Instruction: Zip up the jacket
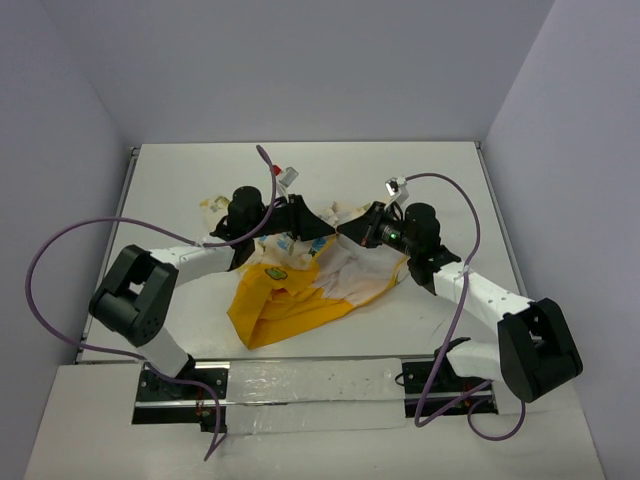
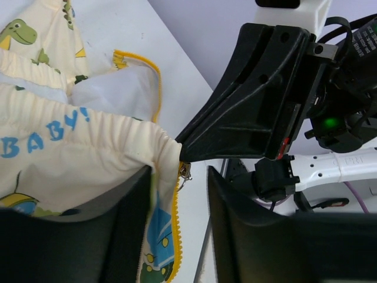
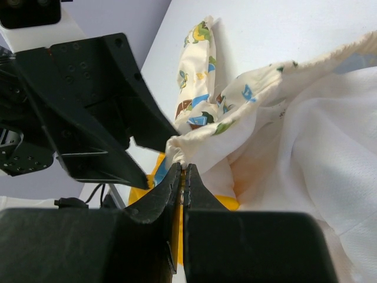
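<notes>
The jacket [image 1: 290, 295] lies crumpled in the middle of the table [image 1: 440, 170], its yellow-orange lining nearest the arm bases. Just beyond, the right gripper [image 3: 184, 172] is clamped on a bunched cream edge. Facing it, the left gripper [image 2: 179, 194] has its jaws apart, with the yellow zipper edge [image 2: 177, 236] hanging between them.

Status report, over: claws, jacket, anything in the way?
Right claw shut on jacket edge. Left claw open around zipper edge. Jacket not zipped. Nothing in the way.
</notes>
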Controlling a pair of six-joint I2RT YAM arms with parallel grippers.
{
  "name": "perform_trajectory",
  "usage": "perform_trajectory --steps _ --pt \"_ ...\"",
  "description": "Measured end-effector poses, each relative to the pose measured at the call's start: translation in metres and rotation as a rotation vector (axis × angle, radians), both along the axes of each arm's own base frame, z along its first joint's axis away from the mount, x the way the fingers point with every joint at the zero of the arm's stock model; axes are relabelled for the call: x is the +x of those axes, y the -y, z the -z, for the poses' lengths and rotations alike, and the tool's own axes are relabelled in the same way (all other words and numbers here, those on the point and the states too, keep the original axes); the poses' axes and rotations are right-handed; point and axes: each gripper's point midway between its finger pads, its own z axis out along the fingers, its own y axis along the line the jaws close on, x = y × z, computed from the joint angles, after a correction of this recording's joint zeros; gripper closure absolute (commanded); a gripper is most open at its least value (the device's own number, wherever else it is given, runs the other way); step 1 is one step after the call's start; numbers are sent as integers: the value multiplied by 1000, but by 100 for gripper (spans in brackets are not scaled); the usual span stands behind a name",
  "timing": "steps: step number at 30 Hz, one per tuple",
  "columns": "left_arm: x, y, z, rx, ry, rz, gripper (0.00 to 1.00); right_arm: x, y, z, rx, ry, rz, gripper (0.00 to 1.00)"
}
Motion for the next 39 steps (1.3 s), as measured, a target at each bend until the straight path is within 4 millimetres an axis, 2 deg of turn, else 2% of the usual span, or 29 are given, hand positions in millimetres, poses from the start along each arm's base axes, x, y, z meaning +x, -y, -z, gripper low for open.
perform_trajectory --steps 3,8,11,18,20,22,24,25,30,31,36,39 --pt "-2 2 -1 -14 -8 14 57 2 -1 -2 2 3 0 100" --pt "-2 3 2 -17 -16 26 51 2 -1 0 0 -2 0 100" --pt "-3 4 5 -16 -24 31 54 2 -1 0 0 -3 -1 100" --pt "-4 5 6 -26 -45 43 79 2 -1 0 2 -5 -2 100" --pt "-4 5 7 -27 -51 41 82 2 -2 -2 5 -1 -6 100" --pt "-4 5 8 -27 -57 41 96 2 -2 -2 6 0 -8 100" --pt "-4 5 9 -26 -63 41 100 2 -2 -1 5 -3 -8 100" --pt "-3 5 9 -26 -68 40 100 3 -2 0 3 -5 -8 98" --pt "-3 5 11 -30 -95 35 100 3 -2 1 -4 -12 -10 48" --pt "-3 6 10 -34 -105 34 100 3 -2 1 -8 -13 -10 43" --pt "-7 4 13 -71 -196 11 100 2 0 7 -35 -23 -16 31" --pt "-11 1 25 -83 -278 -14 100 1 0 10 -44 -27 -28 27"
